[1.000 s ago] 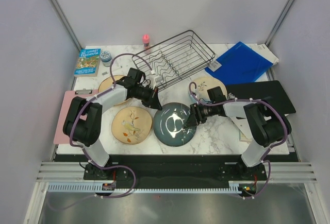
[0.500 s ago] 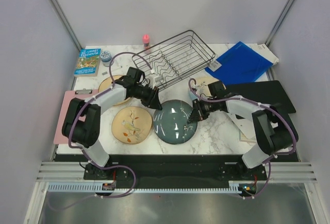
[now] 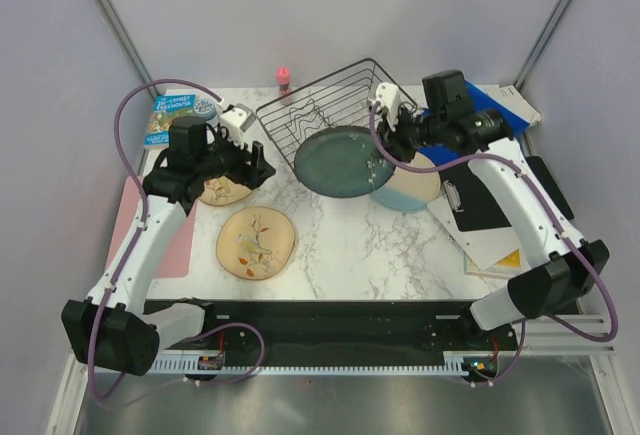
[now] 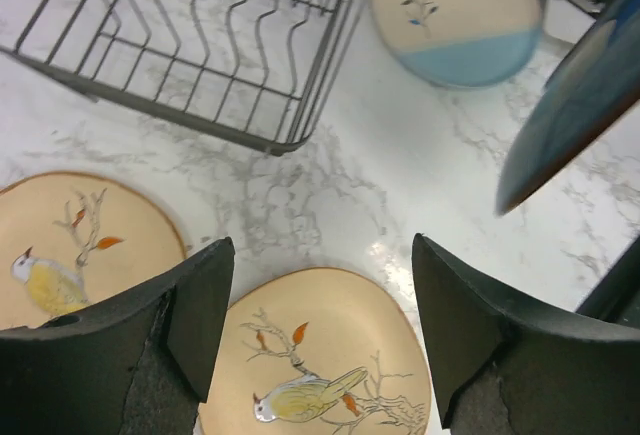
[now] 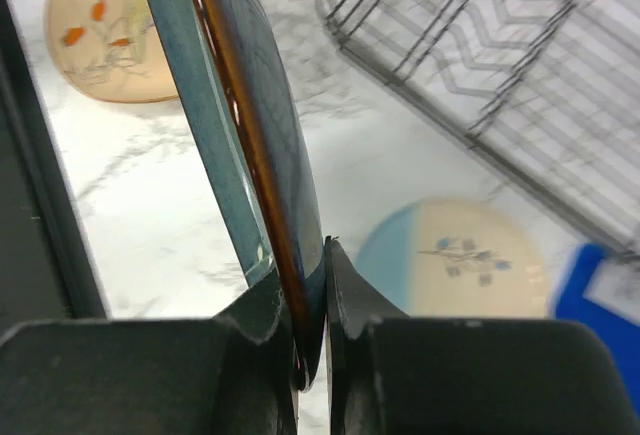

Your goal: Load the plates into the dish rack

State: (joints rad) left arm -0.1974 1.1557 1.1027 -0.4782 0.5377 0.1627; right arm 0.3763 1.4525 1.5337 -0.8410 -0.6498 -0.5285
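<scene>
My right gripper [image 3: 388, 147] is shut on the rim of the dark teal plate [image 3: 343, 162], which hangs tilted above the table just in front of the black wire dish rack [image 3: 335, 105]. The right wrist view shows the teal plate [image 5: 250, 105] edge-on, pinched in the right gripper [image 5: 310, 295]. A cream-and-blue plate [image 3: 412, 185] lies partly under the teal one. My left gripper [image 4: 320, 325] is open and empty, above one tan plate [image 4: 330, 355]. A second tan plate [image 4: 80, 245] lies to its left. In the top view the left gripper [image 3: 255, 167] is left of the rack.
A book [image 3: 168, 120], a small jar [image 3: 206, 109] and a red bottle [image 3: 284, 78] stand at the back left. A blue folder [image 3: 480, 105], a black clipboard [image 3: 490, 200] and papers lie on the right. A pink board [image 3: 180, 245] lies on the left.
The right gripper shut on the teal plate's rim and lifted it off the table, back toward the rack. The left gripper opened and drew back to the left.
</scene>
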